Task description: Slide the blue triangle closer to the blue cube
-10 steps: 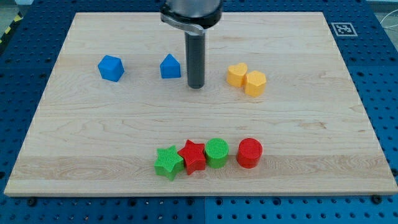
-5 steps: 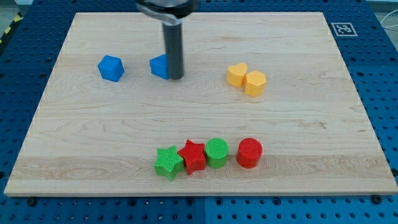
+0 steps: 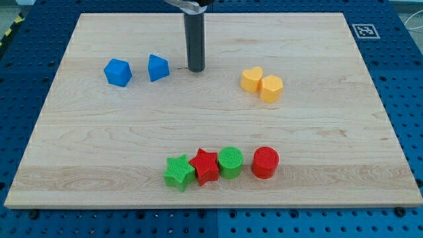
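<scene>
The blue cube point(image 3: 118, 72) sits on the wooden board at the upper left. The blue triangle point(image 3: 157, 68) stands just to its right, with a small gap between them. My tip point(image 3: 195, 69) rests on the board to the right of the blue triangle, apart from it and not touching it. The dark rod rises from the tip to the view's top edge.
A yellow heart point(image 3: 251, 79) and a yellow hexagon point(image 3: 271, 88) touch at the upper right. Near the view's bottom is a row: green star point(image 3: 179, 172), red star point(image 3: 205, 165), green cylinder point(image 3: 230, 162), red cylinder point(image 3: 265, 162). The wooden board point(image 3: 330, 132) lies on a blue pegboard table.
The blue triangle has slid left, closer to the blue cube. My tip pushed it from the right, then drew back to the right and slightly up, clear of it.
</scene>
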Available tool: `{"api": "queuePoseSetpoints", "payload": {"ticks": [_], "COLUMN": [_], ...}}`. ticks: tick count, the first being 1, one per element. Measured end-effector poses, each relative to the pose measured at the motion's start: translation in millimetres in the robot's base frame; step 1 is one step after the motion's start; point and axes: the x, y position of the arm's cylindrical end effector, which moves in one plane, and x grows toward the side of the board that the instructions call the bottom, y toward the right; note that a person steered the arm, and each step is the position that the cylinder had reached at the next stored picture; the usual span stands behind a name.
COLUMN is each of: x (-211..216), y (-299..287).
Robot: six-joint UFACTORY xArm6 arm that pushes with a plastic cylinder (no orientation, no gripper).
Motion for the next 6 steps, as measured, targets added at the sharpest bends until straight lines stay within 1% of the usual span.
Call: {"api": "queuePoseSetpoints", "payload": {"ticks": [3,4,6], "x": [2.6,2.6,2.9], "y": [-57.2,-67.9,-70.9]}}
